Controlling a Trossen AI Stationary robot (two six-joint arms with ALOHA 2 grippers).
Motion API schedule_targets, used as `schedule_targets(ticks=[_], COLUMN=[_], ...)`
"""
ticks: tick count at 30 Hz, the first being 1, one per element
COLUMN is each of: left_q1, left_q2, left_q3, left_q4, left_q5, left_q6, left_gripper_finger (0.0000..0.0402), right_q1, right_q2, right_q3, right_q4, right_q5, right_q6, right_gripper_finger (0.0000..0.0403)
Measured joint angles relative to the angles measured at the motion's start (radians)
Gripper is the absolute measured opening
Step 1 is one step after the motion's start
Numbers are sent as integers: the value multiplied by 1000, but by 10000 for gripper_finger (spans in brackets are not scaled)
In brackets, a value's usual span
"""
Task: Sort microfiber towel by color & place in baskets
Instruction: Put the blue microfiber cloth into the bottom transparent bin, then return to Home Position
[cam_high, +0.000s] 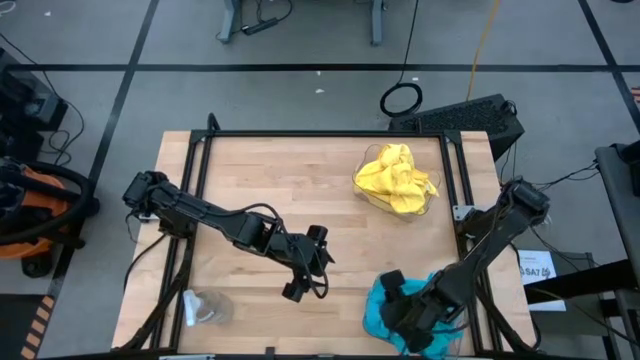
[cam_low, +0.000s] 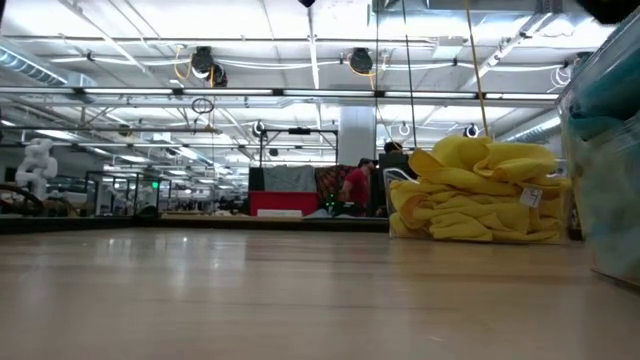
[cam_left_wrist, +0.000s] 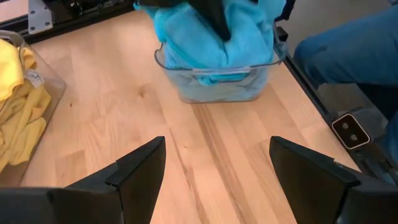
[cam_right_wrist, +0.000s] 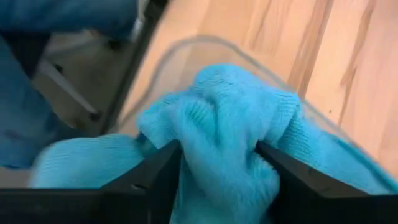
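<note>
Turquoise microfiber towels (cam_high: 385, 310) fill a clear basket (cam_left_wrist: 217, 67) at the table's near right. My right gripper (cam_high: 408, 315) is down in that basket, open, with a bunch of the top turquoise towel (cam_right_wrist: 217, 124) between its fingers. Yellow towels (cam_high: 395, 180) are heaped in the other clear basket (cam_high: 366, 196) at the far right, which also shows in the low view (cam_low: 480, 190). My left gripper (cam_high: 305, 275) hovers open over bare wood at the table's middle, its fingers (cam_left_wrist: 137, 171) wide apart and pointing toward the turquoise basket. My right gripper has a raised fold of the top turquoise towel (cam_right_wrist: 249, 134) between its two fingers, and the cloth touches both inner faces. The fingers come from above, slanting down. The towel rests on the turquoise pile in the basket.
A small clear round glassy object (cam_high: 205, 307) lies near the table's near left corner. A person in blue jeans (cam_left_wrist: 348, 50) stands just beyond the table's near edge, beside the turquoise basket. A black frame (cam_high: 320, 133) runs along the table's far edge.
</note>
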Motion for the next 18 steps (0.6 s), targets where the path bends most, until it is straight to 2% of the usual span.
schedule_targets(ticks=[5,13,18], left_q1=[0,0,0], left_q2=[0,0,-9], left_q3=[0,0,0], left_q4=[-19,-19,-23], left_q5=[-3,-42,-105], left_q6=[0,9,52], left_gripper_finger=[293,293,293], right_q1=[27,76,111], right_q2=[-114,-274,-369], right_q3=[0,0,1], right_q4=[3,6,1], right_q5=[11,22,115], right_q6=[-1,6,-57], right_gripper_finger=[213,214,214])
